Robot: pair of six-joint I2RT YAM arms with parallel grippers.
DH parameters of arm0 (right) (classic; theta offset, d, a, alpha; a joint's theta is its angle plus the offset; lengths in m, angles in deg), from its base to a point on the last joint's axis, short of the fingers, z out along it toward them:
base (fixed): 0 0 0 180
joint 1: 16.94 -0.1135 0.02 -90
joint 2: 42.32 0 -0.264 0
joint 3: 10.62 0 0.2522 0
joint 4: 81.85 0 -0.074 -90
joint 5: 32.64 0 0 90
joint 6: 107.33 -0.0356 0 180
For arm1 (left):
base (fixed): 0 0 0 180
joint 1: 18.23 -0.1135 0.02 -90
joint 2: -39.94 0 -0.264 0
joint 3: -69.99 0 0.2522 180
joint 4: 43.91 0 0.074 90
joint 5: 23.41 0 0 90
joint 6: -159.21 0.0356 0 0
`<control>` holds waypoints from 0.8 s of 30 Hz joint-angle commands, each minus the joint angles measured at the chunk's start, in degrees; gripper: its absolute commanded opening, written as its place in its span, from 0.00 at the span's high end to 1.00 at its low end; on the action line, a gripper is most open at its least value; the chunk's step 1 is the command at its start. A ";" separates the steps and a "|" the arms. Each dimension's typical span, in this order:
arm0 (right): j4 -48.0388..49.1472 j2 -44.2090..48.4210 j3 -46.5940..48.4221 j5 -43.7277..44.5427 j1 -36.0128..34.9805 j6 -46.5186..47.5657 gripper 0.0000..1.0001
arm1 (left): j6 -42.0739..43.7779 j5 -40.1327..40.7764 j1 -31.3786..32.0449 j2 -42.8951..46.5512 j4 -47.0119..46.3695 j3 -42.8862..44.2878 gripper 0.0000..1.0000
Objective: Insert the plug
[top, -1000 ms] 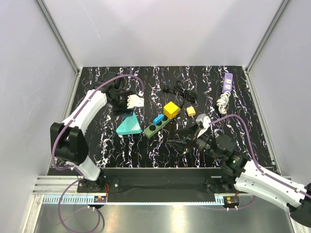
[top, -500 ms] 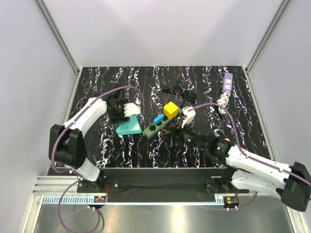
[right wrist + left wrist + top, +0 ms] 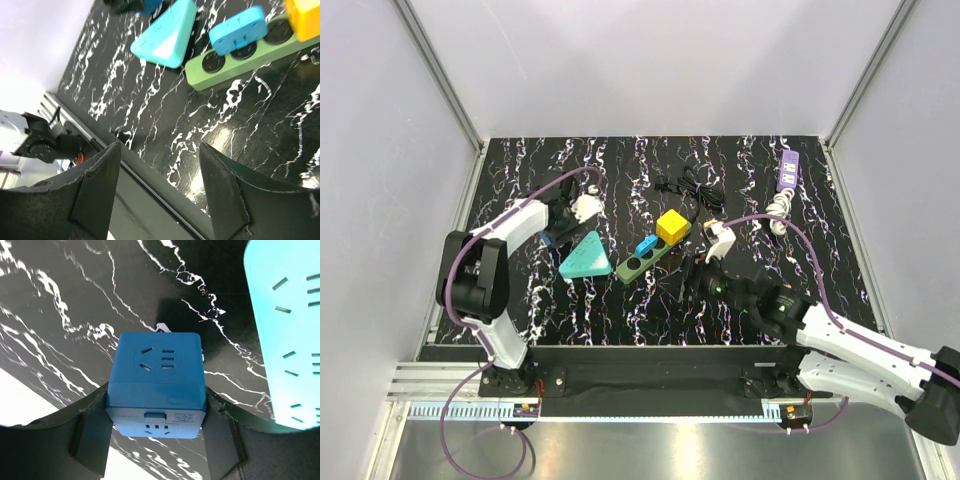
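The blue cube socket, plain from the left wrist, is almost wholly hidden under the left hand in the top view. The print on the cube's near face is too small to read. The teal triangular strip is cut off by the right edge of that wrist view. From the right wrist, the green power strip and the yellow cube run out of frame. The right hand loses its finger bases below the frame's lower edge.

1. Three power strips are lying here: a green strip, a teal triangular strip and a purple strip.
2. Two cube sockets are showing: a yellow cube and a blue cube.
3. One blue plug is showing.
4. One black cable is lying bundled.
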 commanded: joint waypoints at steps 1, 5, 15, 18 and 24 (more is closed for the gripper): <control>-2.97 2.44 1.65 3.67 -0.27 0.04 0.30 | -8.64 3.47 0.82 4.59 0.23 0.82 1.00; -3.42 2.97 1.47 4.29 -0.19 0.39 0.30 | -11.02 -3.54 5.21 10.04 0.49 -2.61 1.00; -5.00 7.01 -0.19 2.80 -0.27 -3.03 0.31 | -18.69 11.02 12.69 16.20 5.07 -13.77 1.00; -6.14 9.47 -1.16 3.67 -0.27 -3.30 0.31 | -17.45 12.69 12.69 19.53 2.27 -14.83 1.00; -7.73 11.14 -1.17 4.91 -0.27 -2.86 0.32 | -15.95 13.58 9.27 18.41 -1.70 -12.47 1.00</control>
